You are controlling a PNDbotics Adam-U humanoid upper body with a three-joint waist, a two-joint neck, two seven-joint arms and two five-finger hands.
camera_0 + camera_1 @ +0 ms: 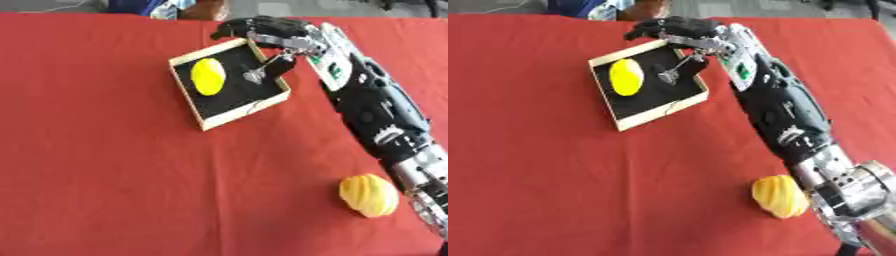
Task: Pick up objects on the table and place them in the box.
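Right hand over the box's far right corner, fingers open, thumb down inside holding nothing I can see, lemon in the box's left half, yellow bread roll near the red surface's front right, room all round.

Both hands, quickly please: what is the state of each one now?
Left hand: not in view.
Right hand: over the box's far corner; fingers open, holding nothing that can be seen.
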